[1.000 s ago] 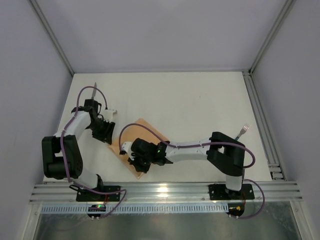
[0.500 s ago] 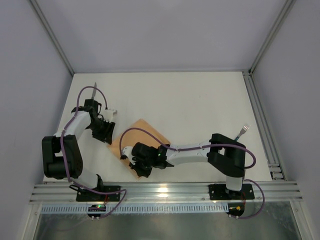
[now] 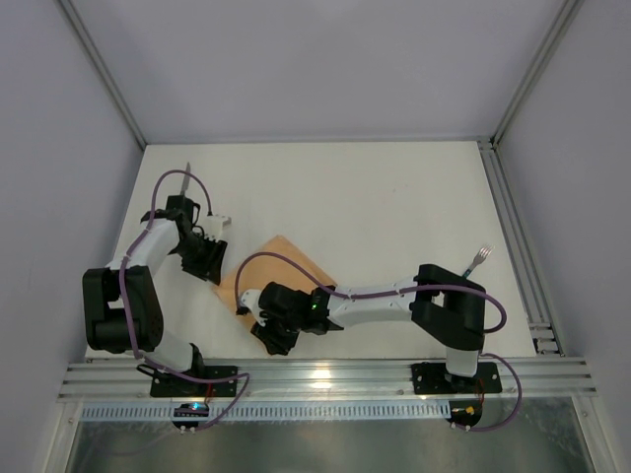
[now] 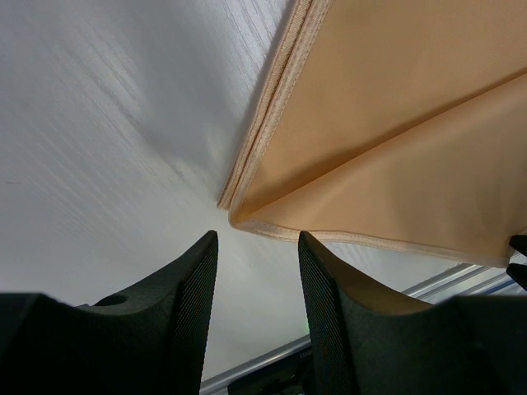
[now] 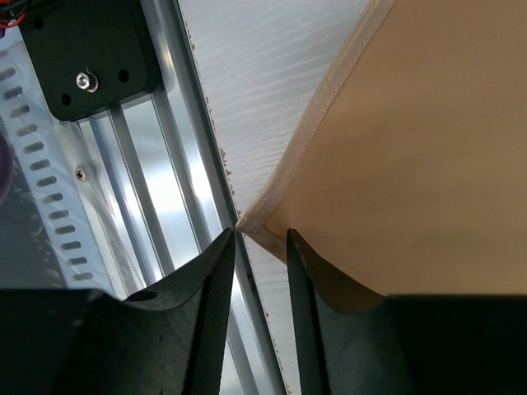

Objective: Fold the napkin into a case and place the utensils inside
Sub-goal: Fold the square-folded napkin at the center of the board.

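While the right claw is ending its pull back toward the near edge of the table, its fingers are coming apart. They are now standing slightly open, with the near corner of the napkin lying right at their tips, apparently let go. The cloth is lying doubled over, so this fold is looking freshly laid and the case is taking shape. Off to that claw's left, the left claw is hovering with its fingers apart as well, another napkin corner lying just beyond them, untouched. The rail is running just beside the right claw's fingertips, crowding any lower reach. The fork is waiting well away, past the right arm, and what may be the knife is lying beyond the left arm.
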Motion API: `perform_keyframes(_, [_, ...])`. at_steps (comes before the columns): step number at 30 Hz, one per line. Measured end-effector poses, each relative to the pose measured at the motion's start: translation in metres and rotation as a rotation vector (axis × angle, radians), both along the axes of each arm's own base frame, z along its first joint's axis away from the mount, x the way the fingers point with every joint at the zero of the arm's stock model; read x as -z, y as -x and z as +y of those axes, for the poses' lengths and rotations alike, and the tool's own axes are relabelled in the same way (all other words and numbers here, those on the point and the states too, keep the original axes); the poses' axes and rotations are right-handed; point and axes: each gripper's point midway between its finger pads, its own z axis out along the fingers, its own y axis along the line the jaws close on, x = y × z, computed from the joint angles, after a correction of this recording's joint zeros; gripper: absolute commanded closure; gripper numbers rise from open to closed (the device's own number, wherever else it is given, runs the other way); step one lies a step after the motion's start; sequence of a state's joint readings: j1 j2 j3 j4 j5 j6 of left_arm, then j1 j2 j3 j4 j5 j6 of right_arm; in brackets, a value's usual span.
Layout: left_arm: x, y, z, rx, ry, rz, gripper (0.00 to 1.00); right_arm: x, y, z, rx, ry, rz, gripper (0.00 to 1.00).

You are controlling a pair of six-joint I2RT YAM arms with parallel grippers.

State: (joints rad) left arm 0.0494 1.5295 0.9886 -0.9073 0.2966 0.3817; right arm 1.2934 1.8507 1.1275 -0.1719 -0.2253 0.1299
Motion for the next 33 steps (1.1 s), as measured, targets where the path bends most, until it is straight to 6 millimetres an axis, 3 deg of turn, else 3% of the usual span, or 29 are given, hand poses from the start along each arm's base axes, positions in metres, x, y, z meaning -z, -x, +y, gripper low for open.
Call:
perform_keyframes(6, [-0.001,0.0,-0.003,0.002,0.017,0.0,0.54,-0.008,0.004,0.003,-0.011,-0.025,0.017,0.62])
perform_keyframes(13, [-0.006,0.001,-0.009,0.009,0.048,-0.009,0.54,-0.059,0.004,0.012,0.0,-0.16,0.008,0.62])
perform_keyframes(17, [-0.021,0.002,-0.013,0.032,0.07,-0.065,0.53,-0.075,-0.009,-0.002,0.095,-0.227,0.042,0.68])
perform_keyframes(21, [-0.027,0.002,-0.018,0.061,0.069,-0.099,0.57,-0.06,-0.062,-0.036,0.325,-0.223,0.104,0.86])
perform_keyframes(25, [-0.007,0.01,-0.021,0.085,0.048,-0.034,0.58,-0.035,-0.107,-0.072,0.561,-0.176,0.145,0.93])
perform_keyframes(28, [0.011,0.016,-0.019,0.096,0.016,0.011,0.59,-0.02,-0.118,-0.09,0.663,-0.146,0.163,0.94])
perform_keyframes(33, [0.025,0.014,-0.013,0.093,-0.016,0.028,0.6,-0.003,-0.128,-0.111,0.766,-0.124,0.18,0.96])
